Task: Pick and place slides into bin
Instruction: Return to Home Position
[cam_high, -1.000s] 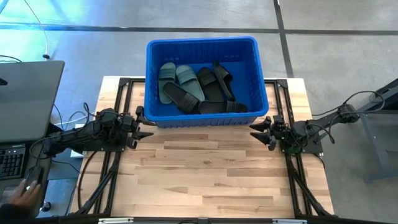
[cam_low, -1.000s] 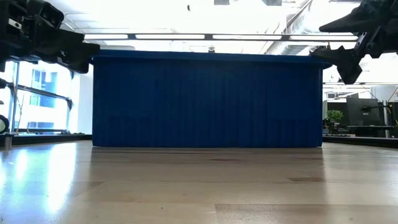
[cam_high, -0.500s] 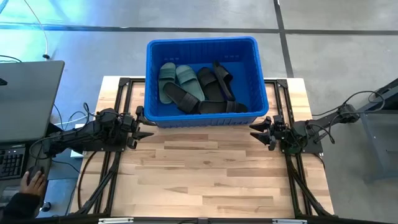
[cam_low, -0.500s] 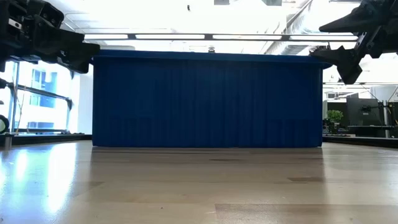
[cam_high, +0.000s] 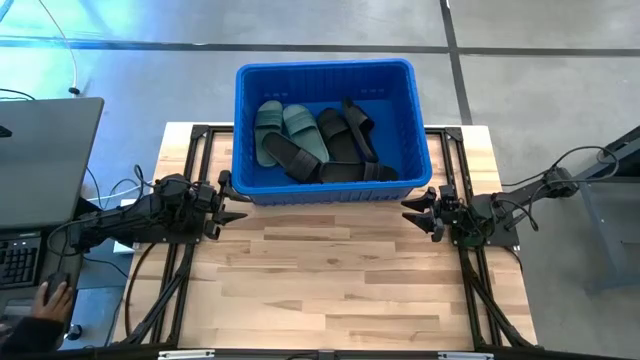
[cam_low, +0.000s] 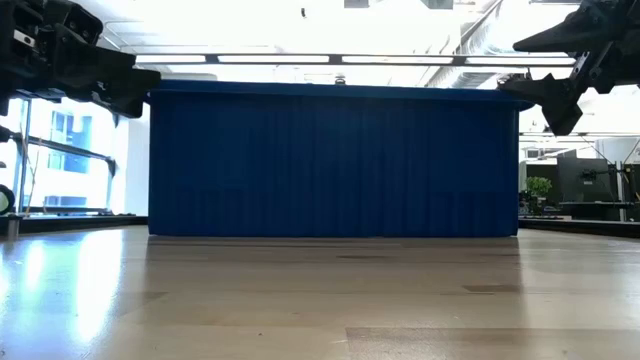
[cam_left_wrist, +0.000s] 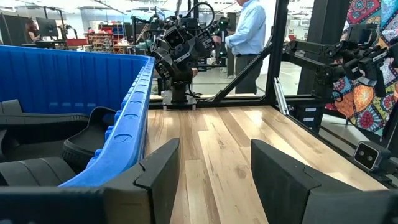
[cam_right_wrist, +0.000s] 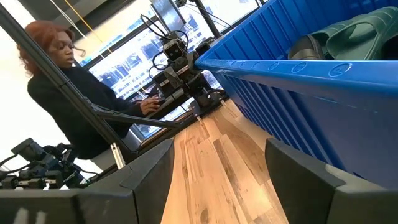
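The blue bin (cam_high: 330, 75) stands at the table's far middle; its near wall fills the low view (cam_low: 330, 165). Inside it lie two sage green slides (cam_high: 285, 130) and several black slides (cam_high: 345, 145), piled on one another. My left gripper (cam_high: 238, 197) is open and empty beside the bin's near left corner, above the table. My right gripper (cam_high: 412, 213) is open and empty beside the bin's near right corner. Black slides show over the bin's rim in the left wrist view (cam_left_wrist: 81, 146), green slides in the right wrist view (cam_right_wrist: 354, 37).
The bare wooden tabletop (cam_high: 340, 280) stretches from the bin to the near edge. A grey laptop (cam_high: 45, 160) and a person's hand (cam_high: 45, 300) are off the table's left side. People stand in the room beyond the table (cam_left_wrist: 249, 37) (cam_right_wrist: 68, 93).
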